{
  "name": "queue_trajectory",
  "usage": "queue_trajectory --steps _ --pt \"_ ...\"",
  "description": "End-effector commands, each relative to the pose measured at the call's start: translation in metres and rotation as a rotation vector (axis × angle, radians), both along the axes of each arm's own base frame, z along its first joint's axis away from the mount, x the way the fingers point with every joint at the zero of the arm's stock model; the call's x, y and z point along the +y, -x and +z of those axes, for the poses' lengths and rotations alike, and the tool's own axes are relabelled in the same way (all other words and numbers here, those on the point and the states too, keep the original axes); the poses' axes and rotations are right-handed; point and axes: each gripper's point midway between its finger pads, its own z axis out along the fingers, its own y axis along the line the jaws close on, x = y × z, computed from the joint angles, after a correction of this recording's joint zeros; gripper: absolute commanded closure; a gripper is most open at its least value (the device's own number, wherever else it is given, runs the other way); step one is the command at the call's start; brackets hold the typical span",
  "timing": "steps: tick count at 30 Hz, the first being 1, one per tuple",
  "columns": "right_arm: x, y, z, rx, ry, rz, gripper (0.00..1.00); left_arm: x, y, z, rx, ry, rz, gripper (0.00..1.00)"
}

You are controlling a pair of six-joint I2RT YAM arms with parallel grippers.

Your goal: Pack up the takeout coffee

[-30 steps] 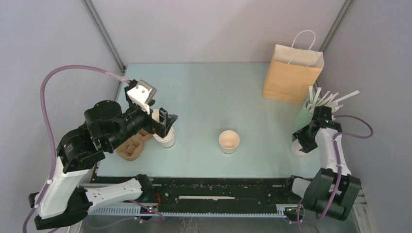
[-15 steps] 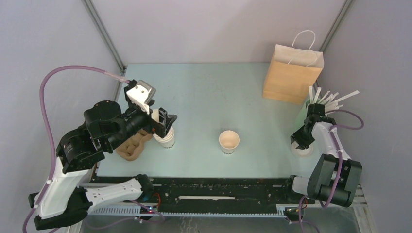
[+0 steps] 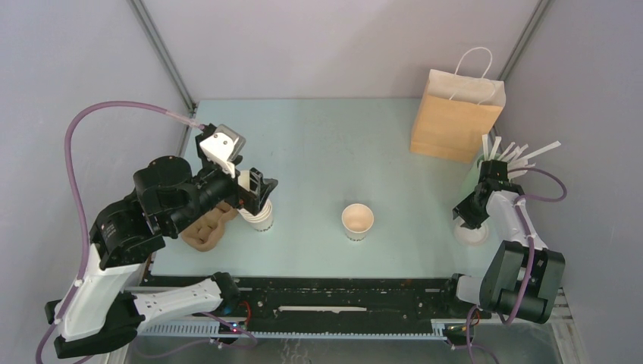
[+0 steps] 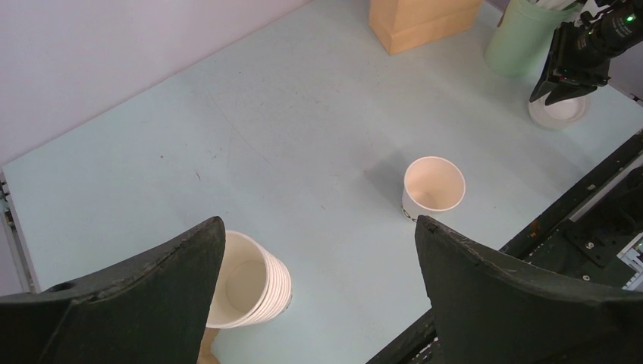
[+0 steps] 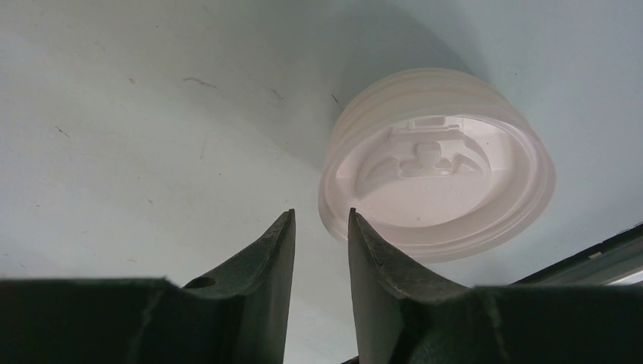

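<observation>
- Grey walls close in a pale green table (image 3: 318, 144); a brown paper bag (image 3: 455, 114) stands upright at its far right.
- We find the coffee cup (image 3: 357, 221) upright mid-table, open, with no lid fitted.
- We judge lid pickup to be the step in hand. The right gripper (image 5: 321, 214) has its jaws set close, tips at the rim of the white lid (image 5: 440, 174); whether they pinch it we cannot tell.
- Left gripper (image 4: 318, 224) is spread wide above the nested cups (image 4: 250, 280).
- Next move calls for lifting the lid level and seating it squarely on the cup.

Bare pale-blue tabletop (image 3: 318, 144) is lying open all around the lone open-topped cream paper cup (image 3: 357, 221). A brown paper handled bag (image 3: 455, 114) and a green holder of white sticks (image 4: 523, 38) are crowding the far right. A nested stack of cream cups (image 3: 261, 218) is blocking the left.
</observation>
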Motion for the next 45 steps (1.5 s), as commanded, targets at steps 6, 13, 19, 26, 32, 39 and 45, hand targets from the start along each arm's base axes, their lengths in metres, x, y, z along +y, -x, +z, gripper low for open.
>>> queue_trajectory --steps 6,13,19,26,32,39,45 --pt "-0.002 -0.005 0.002 -0.029 0.021 0.023 0.67 0.001 -0.003 0.010 -0.033 0.007 0.009 0.00" --pt "-0.005 -0.005 -0.005 -0.017 0.028 0.018 0.66 0.001 -0.004 0.010 -0.034 0.005 0.010 0.00" --pt "-0.005 -0.005 -0.001 -0.029 0.029 0.012 0.71 0.003 -0.004 0.010 -0.036 -0.001 0.017 0.00" --pt "-0.008 0.002 0.002 -0.028 0.042 0.002 0.78 0.003 -0.004 0.010 -0.039 -0.001 0.017 0.00" --pt "-0.008 0.004 0.008 -0.048 0.040 -0.013 0.83 0.003 -0.004 0.010 -0.039 0.001 0.014 0.00" --pt "-0.009 0.005 0.017 -0.059 0.043 -0.037 0.90 0.004 -0.003 0.011 -0.040 0.002 0.015 0.00" --pt "-0.011 0.008 0.018 -0.037 0.052 -0.056 0.96 0.004 -0.003 0.011 -0.041 0.003 0.016 0.00"
